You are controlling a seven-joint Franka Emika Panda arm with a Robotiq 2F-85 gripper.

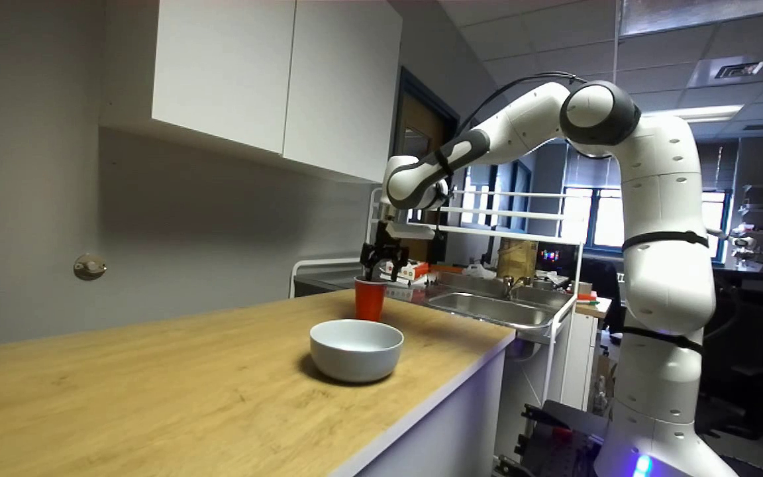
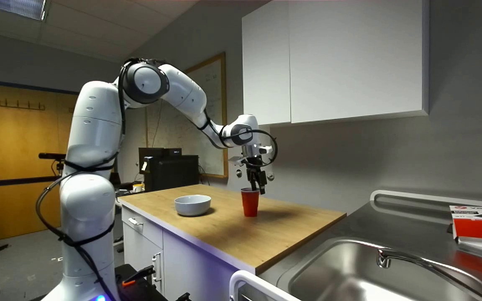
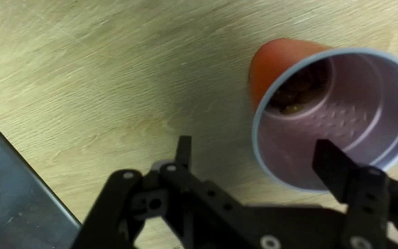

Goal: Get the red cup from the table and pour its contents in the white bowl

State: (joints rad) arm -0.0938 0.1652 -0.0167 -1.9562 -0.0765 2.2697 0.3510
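The red cup (image 1: pixel 369 303) stands upright on the wooden table (image 1: pixel 123 391) and also shows in an exterior view (image 2: pixel 250 203). In the wrist view the cup (image 3: pixel 276 65) has a pale rim and small brown and yellowish pieces at its bottom. The white bowl (image 1: pixel 357 358) stands on the table near the cup, also in an exterior view (image 2: pixel 192 206); it is out of the wrist view. My gripper (image 3: pixel 254 145) is open, pointing down at the cup's rim. One finger overlaps the cup's mouth; the other is outside the rim. I cannot tell whether a finger touches the cup.
A steel sink (image 2: pixel 337 271) with a faucet (image 2: pixel 416 259) adjoins the table's end. A red and white box (image 2: pixel 479 225) lies on the dark counter beyond it. White wall cabinets (image 1: pixel 222 73) hang above the table. A white rail (image 2: pixel 262 288) stands by the sink.
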